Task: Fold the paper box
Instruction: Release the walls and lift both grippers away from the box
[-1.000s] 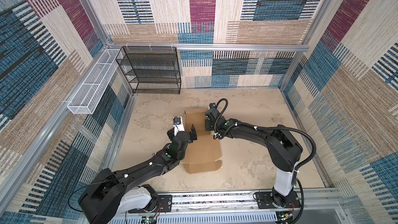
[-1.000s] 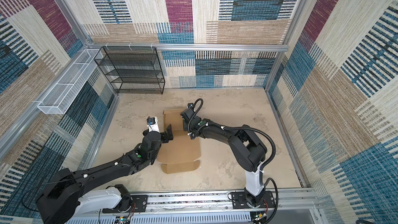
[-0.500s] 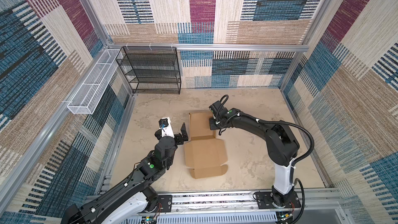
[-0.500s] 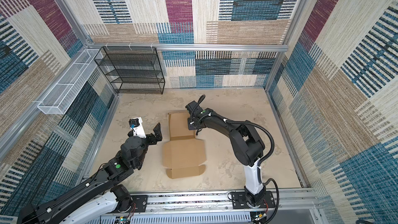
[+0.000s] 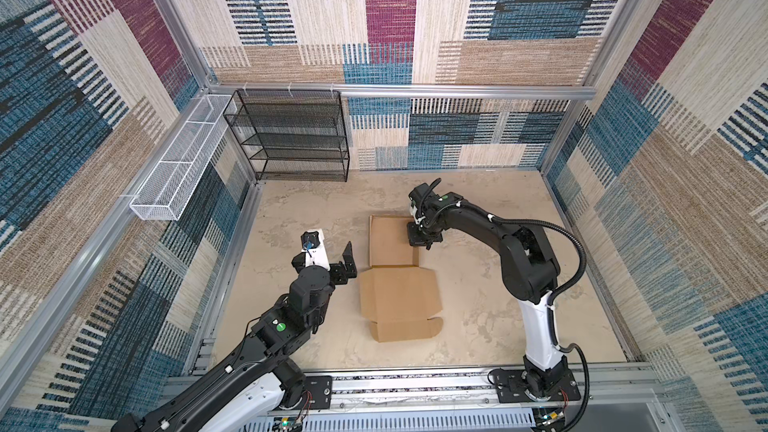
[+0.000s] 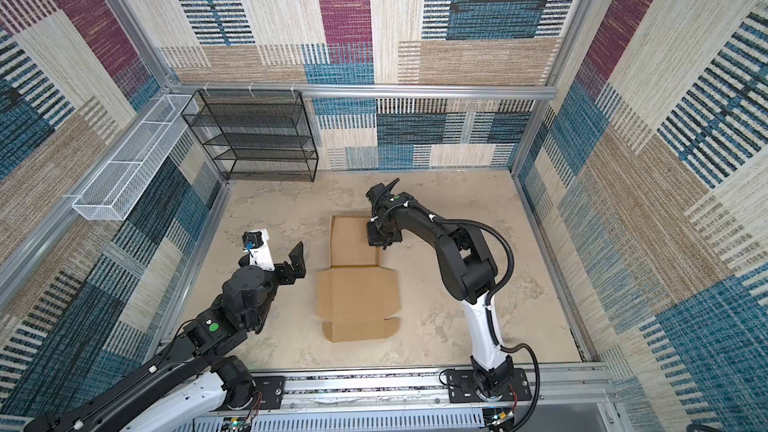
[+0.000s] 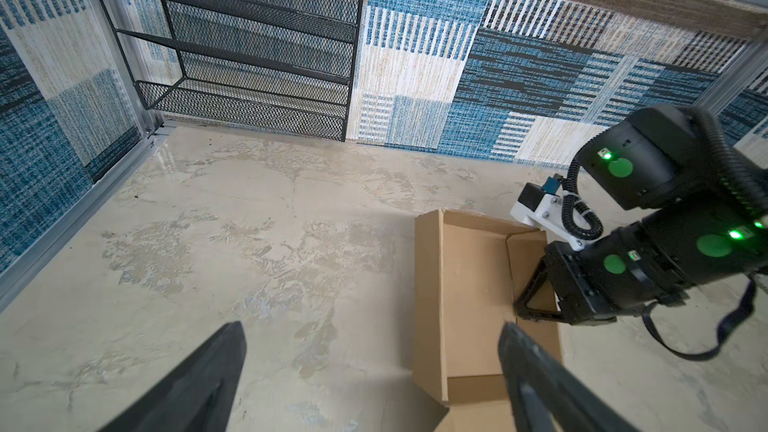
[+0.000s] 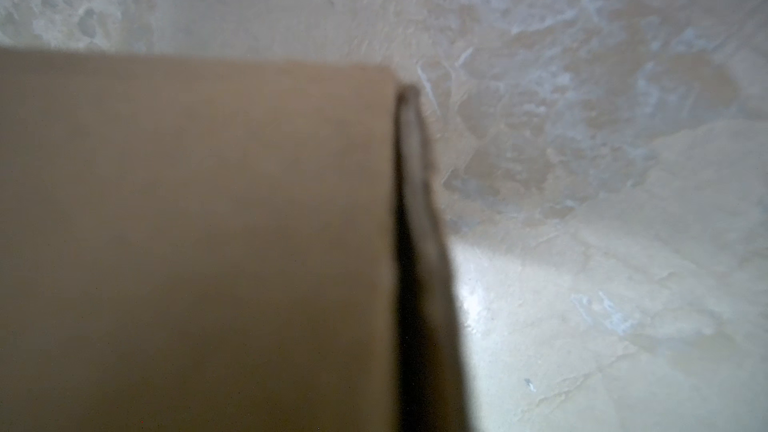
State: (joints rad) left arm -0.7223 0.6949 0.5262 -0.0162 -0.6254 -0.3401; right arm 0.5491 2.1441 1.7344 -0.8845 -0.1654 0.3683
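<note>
The brown paper box [image 5: 397, 299] [image 6: 355, 297] lies in the middle of the floor in both top views. Its far half is a shallow tray [image 5: 390, 243] with raised walls, and its near lid panel lies flat. My right gripper [image 5: 424, 238] [image 6: 382, 238] is shut on the tray's right wall [image 7: 525, 251]. In the right wrist view the cardboard [image 8: 199, 243] fills the left side, and no finger can be made out. My left gripper [image 5: 326, 253] [image 6: 274, 253] [image 7: 370, 342] hangs open and empty, left of the box and apart from it.
A black mesh shelf rack [image 5: 291, 135] [image 7: 249, 56] stands at the back left wall. A white wire basket [image 5: 178, 168] hangs on the left wall. Metal rails [image 5: 415, 384] carry both arm bases along the front edge. Patterned walls close in all sides.
My left arm has drawn back to the left, off the box's left edge, with its gripper still open. The right gripper stayed on the tray's right side, and the box shifted slightly right.
</note>
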